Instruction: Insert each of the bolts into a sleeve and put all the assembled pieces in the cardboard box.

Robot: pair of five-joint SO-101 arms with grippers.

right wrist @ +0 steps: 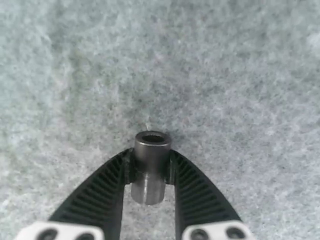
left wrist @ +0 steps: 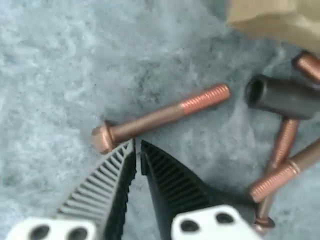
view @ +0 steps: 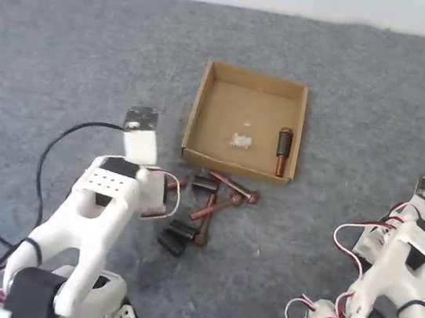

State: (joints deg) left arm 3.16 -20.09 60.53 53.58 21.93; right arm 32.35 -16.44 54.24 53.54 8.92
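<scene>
Item 1, the right pincer (right wrist: 151, 164): clamped on a dark sleeve (right wrist: 151, 150). It grips the sleeve across its sides, with the open bore in view of the wrist camera. Judgement: this hold leaves the hole free to receive a bolt. In the high view the right arm (view: 398, 272) stands at the lower right of the frame, well apart from the loose parts, over grey carpet (view: 69, 52).

Item 2, the left pincer (left wrist: 137, 146): the jaws stand together with a thin slit and nothing between them. The tips sit just beside a copper bolt (left wrist: 160, 116), near its head. Whether they touch it cannot be told. The bolt lies flat on the carpet, threaded end toward a second sleeve (left wrist: 285, 97). In the high view the left arm (view: 102, 215) fills the lower left, its wrist over the left edge of the pile.

Item 3, the cardboard box (view: 197, 113): upper centre of the frame, top open. One finished piece (view: 283, 151), a bolt seated in a sleeve, lies by the right wall. A white scrap (view: 241, 140) lies mid-floor.

Item 4, the pile: loose bolts (view: 232, 185) and loose sleeves (view: 181, 231) lie crossed just below the box's front wall, centre of the frame.

Assessment: the task appears to be at an early stage, with one assembly boxed and several parts outstanding. The next move calls for the left pincer to part and take the bolt near its head, leaving the shank projecting toward the held sleeve. Risk: a round bolt may roll under closed tips
</scene>
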